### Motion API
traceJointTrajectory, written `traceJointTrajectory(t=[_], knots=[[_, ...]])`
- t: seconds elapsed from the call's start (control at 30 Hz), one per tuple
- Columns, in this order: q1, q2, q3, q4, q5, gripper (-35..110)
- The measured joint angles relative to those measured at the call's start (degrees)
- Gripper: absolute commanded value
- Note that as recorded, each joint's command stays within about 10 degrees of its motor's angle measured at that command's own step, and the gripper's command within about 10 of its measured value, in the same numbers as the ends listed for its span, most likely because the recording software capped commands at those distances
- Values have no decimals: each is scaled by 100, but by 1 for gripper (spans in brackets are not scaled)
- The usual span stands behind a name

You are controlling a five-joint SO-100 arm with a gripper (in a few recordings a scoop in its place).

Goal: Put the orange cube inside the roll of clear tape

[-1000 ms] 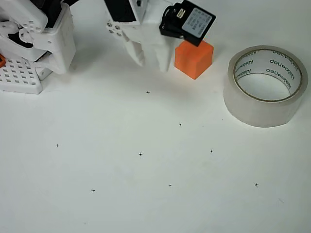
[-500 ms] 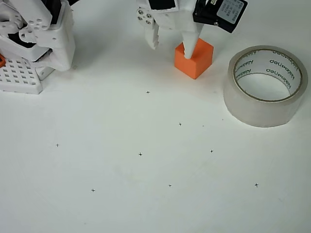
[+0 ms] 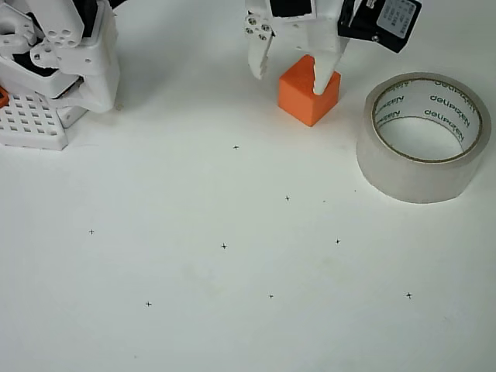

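Observation:
The orange cube rests on the white table near the top centre of the overhead view. My white gripper hangs over it, open, with one finger left of the cube and the other finger overlapping the cube's upper right part. The cube is not lifted. The roll of clear tape lies flat at the right, hole upward, its white core printed with dark lettering, a short gap right of the cube.
The arm's white base and a white perforated plate occupy the top left corner. Small black cross marks dot the white table across the middle and lower area.
My gripper has travelled right, from left of the cube to over it. One finger is left of the cube and the other overlaps its upper right part. Cube and tape have stayed put.

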Motion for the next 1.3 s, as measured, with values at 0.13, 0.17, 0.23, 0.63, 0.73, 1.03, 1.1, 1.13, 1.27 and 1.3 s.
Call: traceJointTrajectory(t=[0.13, 0.17, 0.23, 0.63, 0.73, 1.03, 1.1, 1.13, 1.27, 1.3], knots=[[-132, -439, -378, 0, 158, 35], [-141, -510, -439, 0, 185, 35], [-141, -624, -562, 0, 185, 35], [-308, -1081, -738, -114, 431, 35], [-387, -1257, -747, -308, 492, 35], [-439, -1468, -747, -510, 589, 17], [-439, -1468, -747, -510, 589, 16], [-439, -1468, -747, -510, 589, 16], [-439, -1397, -756, -281, 589, 16], [-439, -1397, -809, -202, 589, 16]])
